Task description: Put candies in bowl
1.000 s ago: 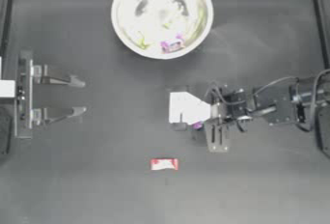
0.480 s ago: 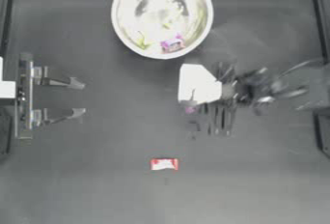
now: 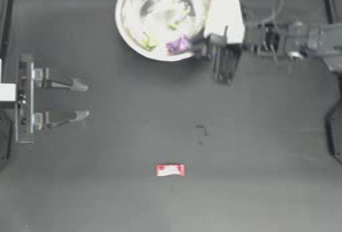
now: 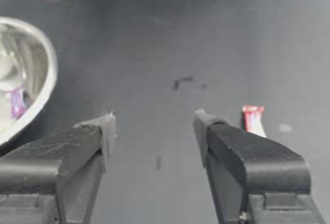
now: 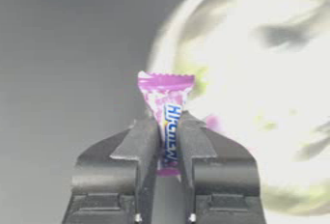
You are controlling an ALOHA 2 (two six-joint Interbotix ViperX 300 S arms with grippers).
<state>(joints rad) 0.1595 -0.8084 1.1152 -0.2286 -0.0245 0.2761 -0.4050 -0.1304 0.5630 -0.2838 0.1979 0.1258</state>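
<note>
At the bowl's (image 3: 130, 33) rim, my right claw (image 5: 166, 121) pinches a pink candy (image 5: 166, 103), some sweets already inside, one red candy (image 3: 170, 170) left.

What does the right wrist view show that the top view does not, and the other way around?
Only the right wrist view shows the pink-purple candy clamped upright in the right gripper. Only the top view shows the red candy lying on the table, the parked left gripper at the left, and a pink-purple candy inside. Both show the bowl.
</note>
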